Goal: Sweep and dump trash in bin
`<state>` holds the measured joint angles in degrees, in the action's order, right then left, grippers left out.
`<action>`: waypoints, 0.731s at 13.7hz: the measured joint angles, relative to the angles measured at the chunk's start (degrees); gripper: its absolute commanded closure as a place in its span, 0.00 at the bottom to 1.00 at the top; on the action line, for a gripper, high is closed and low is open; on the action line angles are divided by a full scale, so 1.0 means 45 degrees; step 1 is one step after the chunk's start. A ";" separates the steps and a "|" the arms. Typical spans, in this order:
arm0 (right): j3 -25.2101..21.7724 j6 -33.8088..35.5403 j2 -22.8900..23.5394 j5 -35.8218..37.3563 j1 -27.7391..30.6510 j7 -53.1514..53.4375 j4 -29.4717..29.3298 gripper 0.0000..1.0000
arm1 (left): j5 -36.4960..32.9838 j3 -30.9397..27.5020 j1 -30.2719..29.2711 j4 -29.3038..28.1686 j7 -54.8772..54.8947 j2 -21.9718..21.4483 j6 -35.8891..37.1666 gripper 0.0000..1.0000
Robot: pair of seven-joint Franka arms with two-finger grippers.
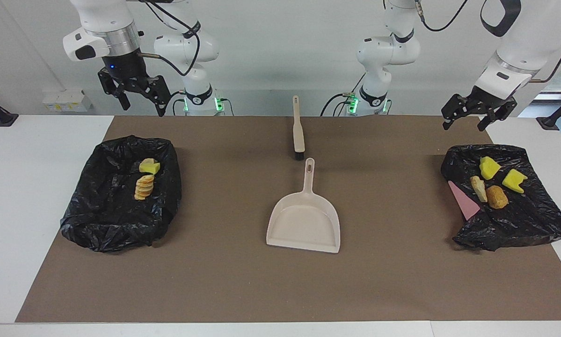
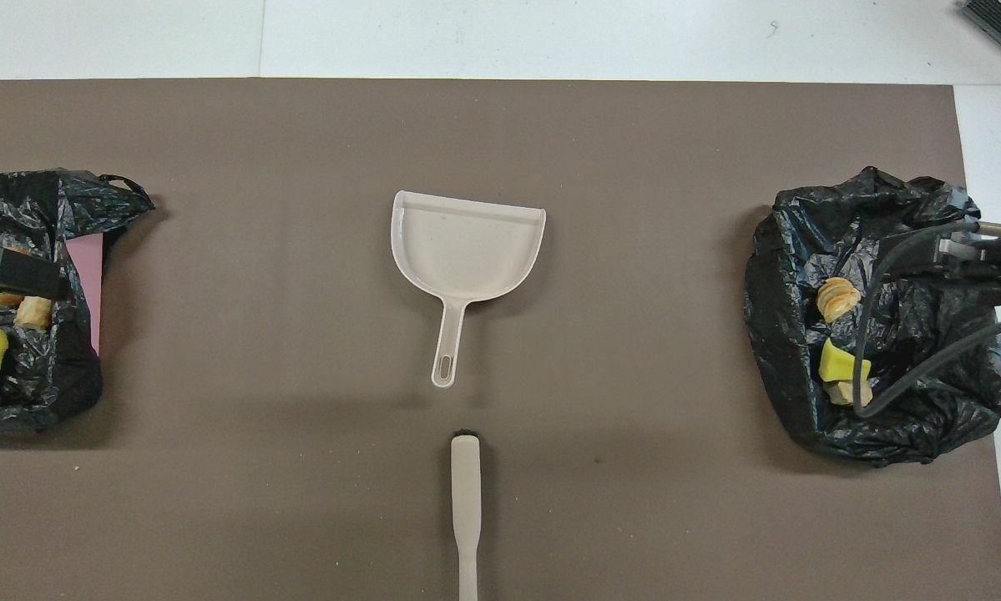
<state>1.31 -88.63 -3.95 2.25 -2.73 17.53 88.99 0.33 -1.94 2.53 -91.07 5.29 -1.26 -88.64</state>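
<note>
The trash lies in two black-bag bins. The bin at the right arm's end holds a yellow chunk and a bread-like stack; it also shows in the overhead view. The bin at the left arm's end holds two yellow wedges, a pale lump and a brown piece. My right gripper hangs open and empty above its bin. My left gripper hangs open and empty above the other bin.
An empty beige dustpan lies mid-mat, handle toward the robots. A beige brush lies just nearer to the robots than the dustpan's handle. The brown mat covers the table. A pink patch shows at the left arm's bin.
</note>
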 measured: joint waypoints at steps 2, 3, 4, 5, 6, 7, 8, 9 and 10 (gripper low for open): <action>0.0000 0.0000 0.0000 0.0000 0.0000 0.0000 0.0000 0.00 | 0.0000 0.0000 0.0000 0.0144 0.0000 0.0055 0.0252 0.00; 0.0000 0.0000 0.0000 0.0000 0.0000 0.0000 0.0000 0.00 | 0.0000 0.0001 0.0000 0.0327 0.0005 0.0137 0.0481 0.00; 0.0000 0.0000 0.0000 0.0000 0.0000 0.0000 0.0000 0.00 | 0.0000 0.0001 0.0000 0.0565 0.0022 0.0244 0.0705 0.00; 0.0000 0.0000 0.0000 0.0000 0.0000 0.0000 0.0000 0.00 | 0.0000 0.0003 0.0000 0.0803 0.0063 0.0355 0.0851 0.00; 0.0000 0.0000 0.0000 0.0000 0.0000 0.0000 0.0000 0.00 | 0.0000 0.0005 0.0000 0.0968 0.0122 0.0451 0.0903 0.00; 0.0000 0.0000 0.0000 0.0000 0.0000 0.0000 0.0000 0.00 | 0.0000 0.0005 0.0000 0.1052 0.0196 0.0511 0.0911 0.00; 0.0000 0.0000 0.0000 0.0000 0.0000 0.0000 0.0000 0.00 | 0.0000 0.0005 0.0000 0.1084 0.0247 0.0539 0.0911 0.00; 0.0000 0.0000 0.0000 0.0000 0.0000 0.0000 0.0000 0.00 | 0.0000 0.0005 0.0000 0.1096 0.0272 0.0556 0.0911 0.00; 0.0000 0.0000 0.0000 0.0000 0.0000 0.0000 0.0000 0.00 | 0.0000 0.0005 0.0000 0.1102 0.0284 0.0571 0.0911 0.00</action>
<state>1.31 -88.63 -3.95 2.25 -2.73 17.53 88.99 0.33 -1.92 2.53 -86.11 6.57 1.31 -84.54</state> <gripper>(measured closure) 0.000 0.000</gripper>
